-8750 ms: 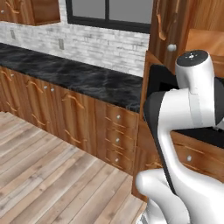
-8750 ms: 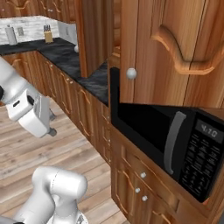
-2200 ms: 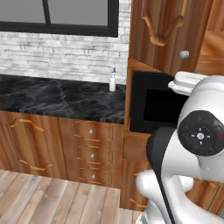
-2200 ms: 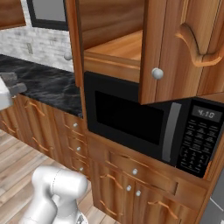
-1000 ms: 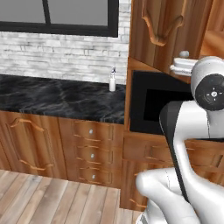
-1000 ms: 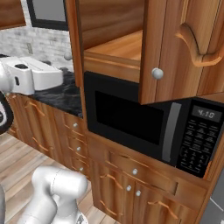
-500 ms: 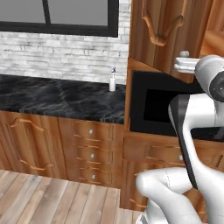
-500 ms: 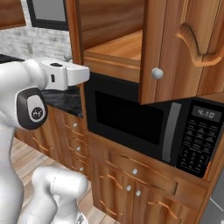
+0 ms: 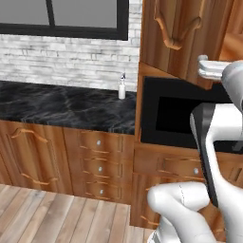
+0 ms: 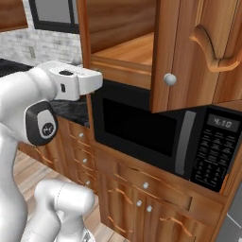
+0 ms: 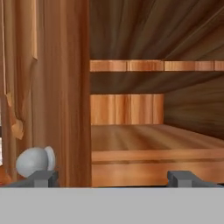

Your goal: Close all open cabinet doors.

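Looking along the hand view, I have the two-finger gripper [image 11: 113,177] with its jaws wide apart and nothing between them, pointed into the open upper cabinet. Left fingertip [image 11: 43,178] sits just under the small round silver knob [image 11: 34,161] of the open reddish-brown arched cabinet door [image 11: 52,87], whose edge faces me and covers the left part of the view. Right of it I see the bare wooden cabinet floor [image 11: 148,140] and one shelf board [image 11: 153,65] above.

From the right base view, the other door [image 10: 198,52] stands swung out toward me over the black glossy microwave [image 10: 156,130], knob [image 10: 169,79] near its lower left corner. My white arm's hand [image 10: 75,82] is level with the cabinet's bottom edge, left of the opening and just beside the cabinet's side post [image 10: 84,42].

From the left base view, the first arched door panel [image 9: 180,35] hangs out over the microwave front [image 9: 175,114]. Left of it runs the black marble counter [image 9: 61,107] with a small white soap dispenser [image 9: 122,87] against the grey brick wall [image 9: 66,59]. Short drawer fronts with silver knobs [image 9: 97,163] sit below the counter.
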Motion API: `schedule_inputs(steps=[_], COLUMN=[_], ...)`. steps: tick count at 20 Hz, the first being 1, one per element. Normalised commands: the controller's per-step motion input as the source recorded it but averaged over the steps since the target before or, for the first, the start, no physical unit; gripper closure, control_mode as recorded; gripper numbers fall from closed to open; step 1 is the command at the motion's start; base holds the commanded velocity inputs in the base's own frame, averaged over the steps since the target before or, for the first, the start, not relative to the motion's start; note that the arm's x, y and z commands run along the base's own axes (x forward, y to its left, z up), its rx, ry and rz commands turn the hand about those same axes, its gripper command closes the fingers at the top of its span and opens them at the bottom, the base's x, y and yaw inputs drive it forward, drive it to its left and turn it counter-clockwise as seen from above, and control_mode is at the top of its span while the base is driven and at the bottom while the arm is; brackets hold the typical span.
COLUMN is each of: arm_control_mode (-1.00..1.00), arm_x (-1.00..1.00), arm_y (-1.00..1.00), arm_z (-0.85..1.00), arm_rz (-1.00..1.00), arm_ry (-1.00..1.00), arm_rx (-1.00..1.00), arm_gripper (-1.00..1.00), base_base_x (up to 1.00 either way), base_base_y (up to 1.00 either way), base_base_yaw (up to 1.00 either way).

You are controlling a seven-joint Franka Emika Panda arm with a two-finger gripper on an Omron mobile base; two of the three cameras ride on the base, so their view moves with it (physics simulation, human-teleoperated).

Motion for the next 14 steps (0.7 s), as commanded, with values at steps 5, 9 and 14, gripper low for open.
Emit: schedule_inputs(steps=[5,9,14], arm_control_mode=[-1.0,-1.0,-1.0], arm_x=[0.13,0.72,0.02], arm_y=[0.07,0.0,0.1], arm_z=[0.1,0.0,0.0], arm_rz=[-0.07,-0.02,-0.01], arm_ry=[0.03,0.22,0.08], arm_rx=[0.0,0.0,-0.02], arm_gripper=[-1.0,-1.0,-1.0], base_base_x=[0.0,0.0,0.0], base_base_y=[0.0,0.0,0.0], base_base_yaw=[0.0,0.0,0.0])
